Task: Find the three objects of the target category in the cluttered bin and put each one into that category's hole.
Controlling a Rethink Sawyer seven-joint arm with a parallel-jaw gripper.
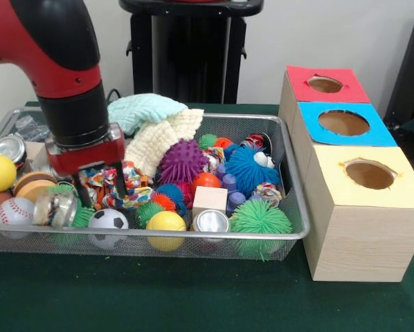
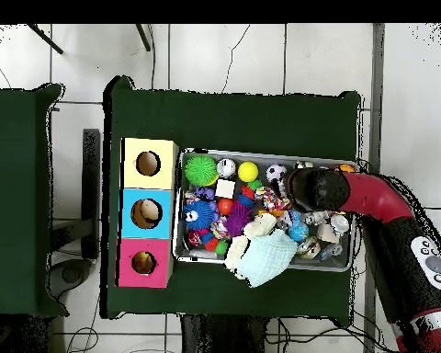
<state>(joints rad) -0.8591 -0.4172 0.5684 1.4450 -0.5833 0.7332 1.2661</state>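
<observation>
Green cloth-covered counter (image 1: 193,297) under everything. Wire-mesh metal bin (image 1: 290,180) on it, heaped with clutter. Beside bin: three wooden boxes with round holes, red-topped (image 1: 345,93), blue-topped (image 1: 380,128), yellow-topped (image 1: 401,183). Red and black arm's jaws (image 1: 102,185) spread, holding nothing, tips down over braided multicolour rope toy (image 1: 127,187) at bin's far end from boxes. Target category unclear. Risk: rope strands snagging tip, dragging neighbours. Near rope: spiky purple rubber ball (image 1: 183,160), smooth yellow ball (image 1: 165,223), soccer-pattern ball (image 1: 109,221).

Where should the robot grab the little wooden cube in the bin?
Probably from straight above, closing on two opposite flat sides of the wooden cube. Its top face lies bare and level, while spiky balls and a metal can crowd its lower edges.
</observation>
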